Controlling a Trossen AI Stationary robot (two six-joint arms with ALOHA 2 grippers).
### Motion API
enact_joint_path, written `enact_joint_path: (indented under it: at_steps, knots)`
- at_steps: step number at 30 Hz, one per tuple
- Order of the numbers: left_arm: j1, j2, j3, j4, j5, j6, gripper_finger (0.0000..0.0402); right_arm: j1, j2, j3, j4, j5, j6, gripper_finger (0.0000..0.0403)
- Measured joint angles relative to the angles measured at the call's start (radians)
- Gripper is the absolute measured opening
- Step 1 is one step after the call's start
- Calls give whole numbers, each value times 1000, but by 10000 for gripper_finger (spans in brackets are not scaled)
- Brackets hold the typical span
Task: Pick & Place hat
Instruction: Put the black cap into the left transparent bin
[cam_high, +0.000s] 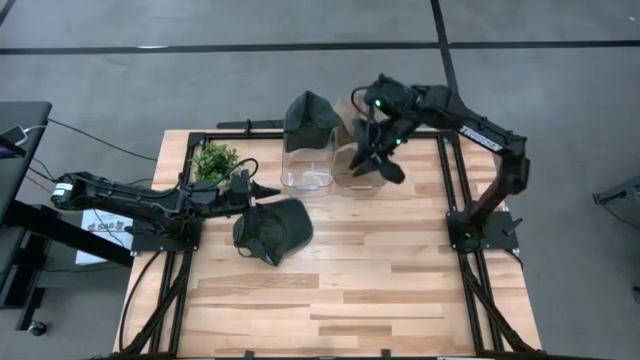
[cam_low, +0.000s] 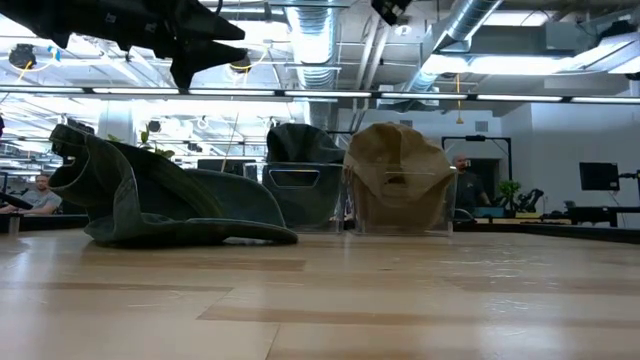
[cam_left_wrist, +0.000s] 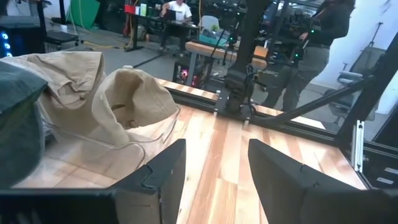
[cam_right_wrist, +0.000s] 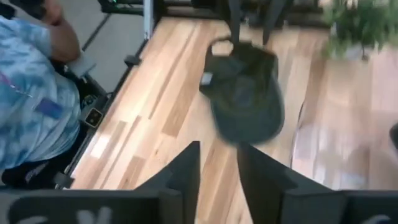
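While the dark green fabric hat (cam_high: 273, 231) lies loose on the pale wooden plank counter (cam_high: 380, 270), nothing grips it; it sits crumpled, brim toward the counter's middle, just in front of the clear plastic bin (cam_high: 307, 165). From the low view the same hat (cam_low: 160, 195) rests flat on the boards, one side folded up. Left tool (cam_high: 268, 189) hovers well above the far edge of this hat, between it and the clear bin, with a small green potted plant (cam_high: 215, 160) close beside the arm; its fingers (cam_left_wrist: 165, 174) stand apart with bare counter showing in the gap, released, holding nothing. A second dark green hat (cam_high: 309, 113) is perched on the clear bin's far rim. Beside that bin stands another clear bin holding a tan fabric hat (cam_low: 398, 172). Right tool (cam_high: 385, 165) hangs over the tan hat's bin; its fingers (cam_right_wrist: 183, 165) stand a little apart, and whether they hold anything I cannot tell. In the right wrist view the hat on the counter (cam_right_wrist: 244, 99) lies ahead, and a person's light blue patterned sleeve (cam_right_wrist: 28, 106) shows beyond the counter's edge.
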Motion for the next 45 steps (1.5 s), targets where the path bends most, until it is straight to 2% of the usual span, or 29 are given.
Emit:
enact_joint_path:
  at_steps: [3, 8, 13, 15, 24, 28, 35, 41, 45]
  knots:
    - [0, 0, 0, 0, 0, -14, 172, 19, -64, -148, 96, 91, 87, 66]
    - [0, 0, 0, 2, 0, -18, 172, 36, -130, -430, 322, 318, 205, 29]
    - [0, 0, 0, 8, 0, -18, 172, 33, -143, -645, 528, 354, 260, 3]
    - [0, 0, 0, 9, 0, -18, 172, 35, -132, -687, 566, 384, 270, 6]
    - [0, 0, 0, 14, 0, -18, 172, -2, -44, -731, 608, 908, 252, 4]
    - [0, 0, 0, 14, 0, -18, 172, -64, -39, -731, 720, 1031, 187, 1]
    - [0, 0, 0, 14, 0, -17, 172, -221, -36, -731, 960, 1037, 77, 1]
    - [0, 0, 0, 14, 0, -15, 172, -353, -36, -731, 1064, 971, 82, 1]
    - [0, 0, 0, 20, 0, -14, 172, -422, -35, -731, 1103, 863, 120, 1]
